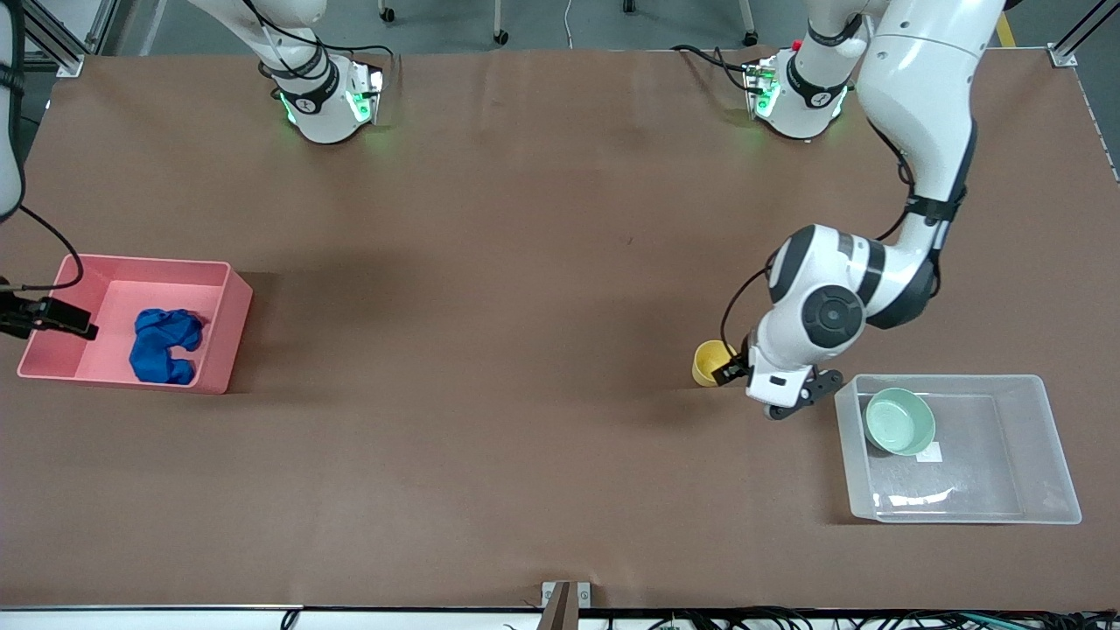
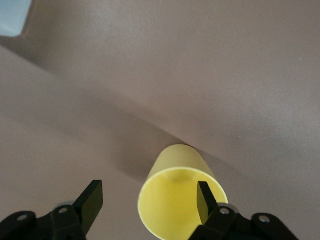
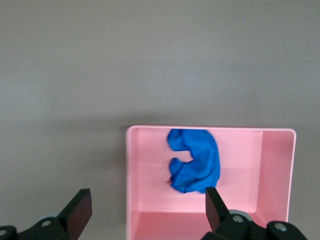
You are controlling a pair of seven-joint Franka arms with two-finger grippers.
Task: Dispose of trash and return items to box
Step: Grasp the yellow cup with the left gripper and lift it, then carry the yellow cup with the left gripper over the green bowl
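A brown counter (image 1: 525, 306) holds a clear box (image 1: 1037, 490) with a mint-green bowl (image 1: 899, 422) inside it. Beside the box, toward the left arm's end, stands a yellow cup (image 2: 181, 200). The left end effector (image 2: 149, 201) is spread open, one finger (image 2: 204, 200) inside the cup. The right end effector (image 3: 147, 207) hangs open over a pink bin (image 3: 272, 165) holding blue trash (image 3: 195, 161).

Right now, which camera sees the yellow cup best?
The left wrist view: the yellow cup fills the middle, mouth toward the camera, with one finger of the open left gripper inside its rim. The front view shows only part of the cup beside the left gripper. The right wrist view doesn't show it.
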